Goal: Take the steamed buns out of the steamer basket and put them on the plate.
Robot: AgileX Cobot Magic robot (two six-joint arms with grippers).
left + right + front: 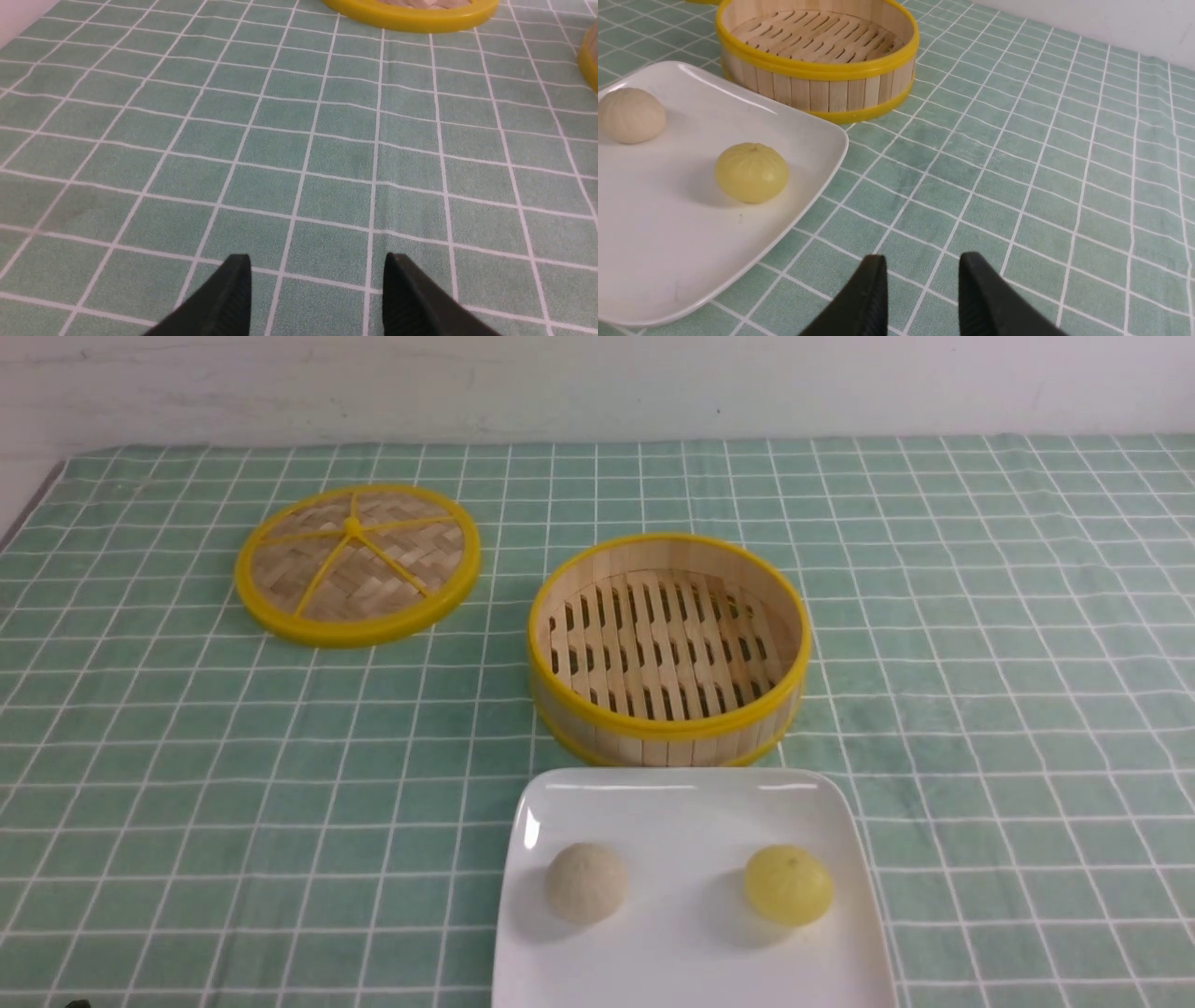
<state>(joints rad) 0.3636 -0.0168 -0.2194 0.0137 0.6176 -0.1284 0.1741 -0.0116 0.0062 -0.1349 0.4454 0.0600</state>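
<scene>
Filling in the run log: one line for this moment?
buns: on plate | basket: empty | left gripper: open | right gripper: open, holding nothing

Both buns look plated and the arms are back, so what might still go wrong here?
1. The pale yellow round bun sits nearer the right edge of the glossy white square plate than the beige bun does to any edge; a bump might roll it off.
2. The plate nearly touches the round bamboo steamer basket, so moving either may shift the other.
3. The right gripper, fingers apart and empty, hovers beside the plate's corner.
</scene>
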